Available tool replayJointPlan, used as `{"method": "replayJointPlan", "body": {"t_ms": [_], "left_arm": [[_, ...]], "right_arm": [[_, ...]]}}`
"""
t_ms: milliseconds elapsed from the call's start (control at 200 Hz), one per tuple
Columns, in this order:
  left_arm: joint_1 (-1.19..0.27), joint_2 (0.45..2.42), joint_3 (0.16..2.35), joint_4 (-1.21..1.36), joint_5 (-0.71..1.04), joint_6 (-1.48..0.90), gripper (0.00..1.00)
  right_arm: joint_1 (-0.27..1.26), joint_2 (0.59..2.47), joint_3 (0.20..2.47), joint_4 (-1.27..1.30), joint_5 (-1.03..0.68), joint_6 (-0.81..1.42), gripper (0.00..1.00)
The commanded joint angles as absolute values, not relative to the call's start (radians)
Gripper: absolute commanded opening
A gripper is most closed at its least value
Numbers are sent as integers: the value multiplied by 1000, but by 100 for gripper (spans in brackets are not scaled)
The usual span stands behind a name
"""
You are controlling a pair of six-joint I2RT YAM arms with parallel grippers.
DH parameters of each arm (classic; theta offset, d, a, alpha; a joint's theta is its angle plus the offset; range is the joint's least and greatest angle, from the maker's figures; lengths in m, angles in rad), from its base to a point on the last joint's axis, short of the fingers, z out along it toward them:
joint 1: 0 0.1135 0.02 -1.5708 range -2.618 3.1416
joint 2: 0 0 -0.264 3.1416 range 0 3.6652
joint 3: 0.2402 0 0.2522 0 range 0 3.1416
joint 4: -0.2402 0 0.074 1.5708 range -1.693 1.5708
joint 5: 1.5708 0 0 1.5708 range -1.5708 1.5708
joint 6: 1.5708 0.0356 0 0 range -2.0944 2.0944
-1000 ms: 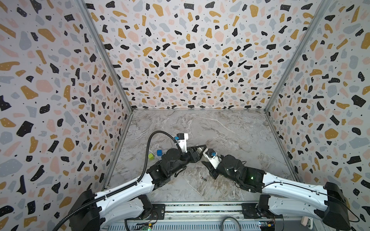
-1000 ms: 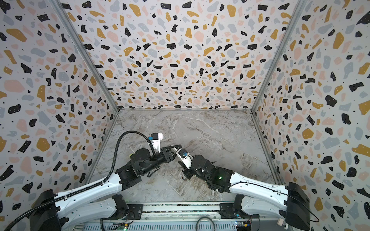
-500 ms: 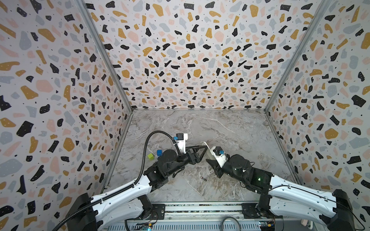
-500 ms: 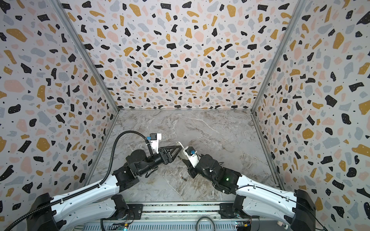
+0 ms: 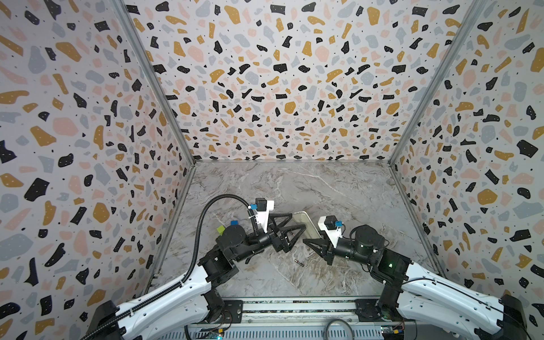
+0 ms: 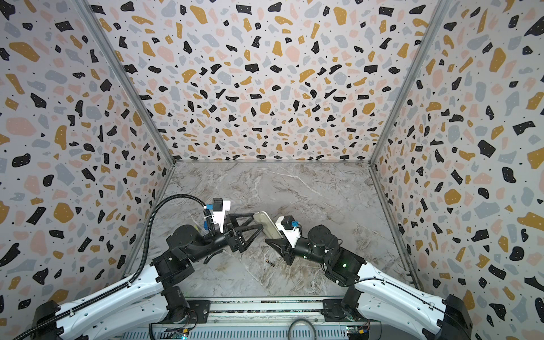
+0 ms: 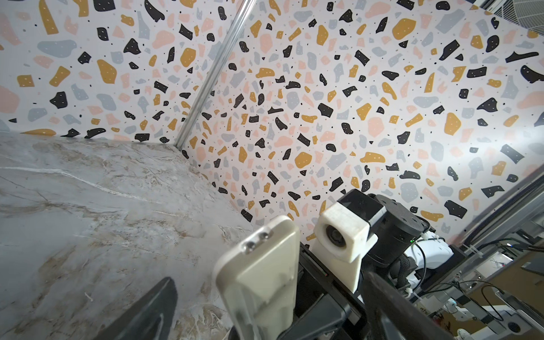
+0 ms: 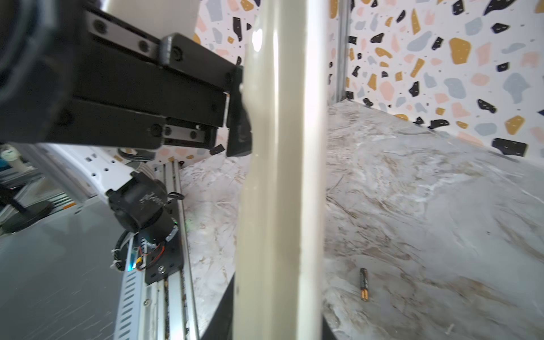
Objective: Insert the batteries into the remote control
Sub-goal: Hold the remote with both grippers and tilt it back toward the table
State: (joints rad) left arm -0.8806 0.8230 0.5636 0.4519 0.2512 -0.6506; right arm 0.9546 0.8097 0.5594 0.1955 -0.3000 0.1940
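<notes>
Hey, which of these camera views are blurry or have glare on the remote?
Right wrist view: the remote control is close and soft, with a glare streak; the battery beyond is sharper. Left wrist view: it is mostly sharp, no glare.

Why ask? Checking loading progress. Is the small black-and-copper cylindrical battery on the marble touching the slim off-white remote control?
Apart. The right wrist view shows bare marble between the battery and the raised remote control.
</notes>
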Motion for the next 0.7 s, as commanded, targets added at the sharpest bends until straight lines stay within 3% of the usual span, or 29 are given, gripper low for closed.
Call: {"method": "replayJointPlan", "body": {"t_ms": [0,175,691], "left_arm": [[-877,806,546,519,311,-604,100],[-876,809,537,580,376,-607,98],[-878,835,538,693,477,-625,68]], "right_arm": [[952,787,557,278,-414,214,0],[953,779,552,302,-462,226,0],[953,794,560,337,-556,245,0]]}}
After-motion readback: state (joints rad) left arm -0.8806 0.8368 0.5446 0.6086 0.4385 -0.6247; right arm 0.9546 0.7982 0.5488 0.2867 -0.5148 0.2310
